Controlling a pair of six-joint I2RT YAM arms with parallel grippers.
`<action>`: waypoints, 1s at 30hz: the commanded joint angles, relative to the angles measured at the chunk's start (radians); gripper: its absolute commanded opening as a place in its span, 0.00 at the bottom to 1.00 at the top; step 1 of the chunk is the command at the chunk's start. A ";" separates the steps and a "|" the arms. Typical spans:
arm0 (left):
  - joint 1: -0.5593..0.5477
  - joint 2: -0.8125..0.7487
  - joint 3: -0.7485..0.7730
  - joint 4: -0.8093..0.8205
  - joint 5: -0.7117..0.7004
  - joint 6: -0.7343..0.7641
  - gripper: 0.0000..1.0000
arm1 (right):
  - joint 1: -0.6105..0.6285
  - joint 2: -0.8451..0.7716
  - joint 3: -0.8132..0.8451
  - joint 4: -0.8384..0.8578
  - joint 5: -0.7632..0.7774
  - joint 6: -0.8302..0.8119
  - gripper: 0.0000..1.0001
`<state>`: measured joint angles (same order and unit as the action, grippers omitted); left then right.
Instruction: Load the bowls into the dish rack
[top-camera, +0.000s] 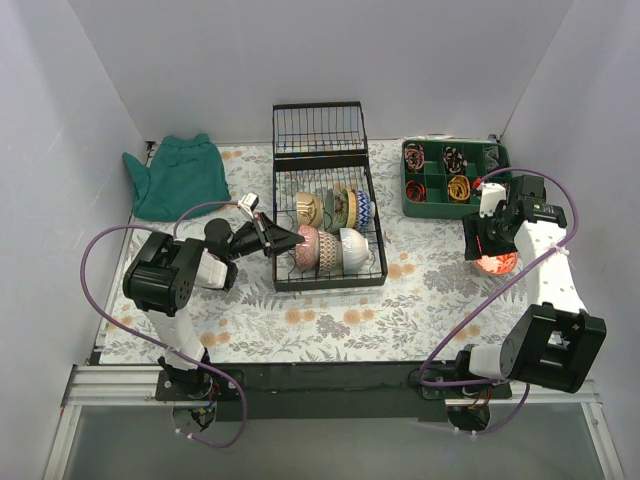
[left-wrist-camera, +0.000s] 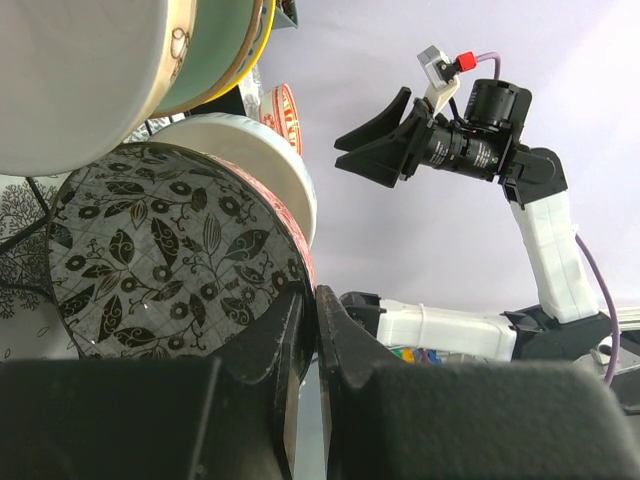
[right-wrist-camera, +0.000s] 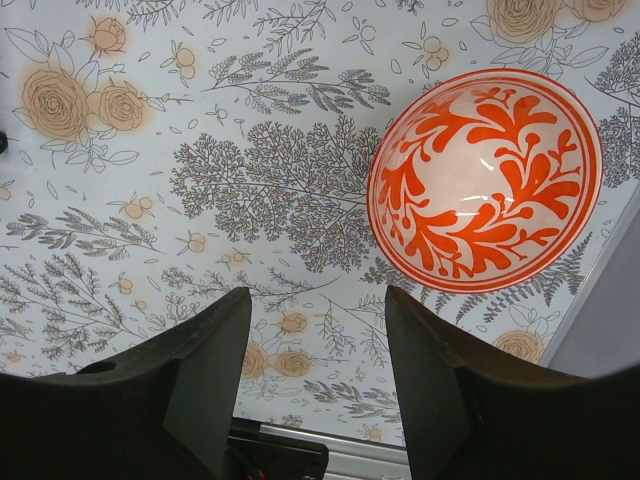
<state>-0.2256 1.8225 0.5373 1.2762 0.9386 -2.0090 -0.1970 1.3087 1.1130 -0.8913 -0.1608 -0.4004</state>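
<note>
the dark patterned bowl (left-wrist-camera: 170, 260) stands on edge in the dish rack (top-camera: 330, 285), its rim pinched by the narrow left gripper (left-wrist-camera: 315, 340). let go between tines, it may tip against the brown-patterned bowl (left-wrist-camera: 270, 160). the red-orange bowl (right-wrist-camera: 485, 180) waits under the wide right gripper (right-wrist-camera: 315, 380).

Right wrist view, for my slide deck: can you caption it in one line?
Open right gripper above the floral tablecloth, the red-orange bowl lying loose just ahead of it.
</note>
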 joint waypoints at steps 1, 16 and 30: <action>0.002 0.003 -0.011 -0.017 -0.006 -0.301 0.00 | -0.004 -0.006 0.004 0.003 -0.002 -0.011 0.65; 0.003 -0.069 -0.079 -0.185 -0.038 -0.235 0.00 | -0.004 -0.022 -0.025 0.014 -0.006 -0.008 0.65; 0.008 -0.203 -0.069 -0.517 -0.110 -0.094 0.35 | -0.004 -0.022 -0.015 0.021 -0.009 -0.014 0.65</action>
<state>-0.2176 1.6775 0.4702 0.9314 0.8574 -2.0228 -0.1970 1.3083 1.0824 -0.8886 -0.1596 -0.4004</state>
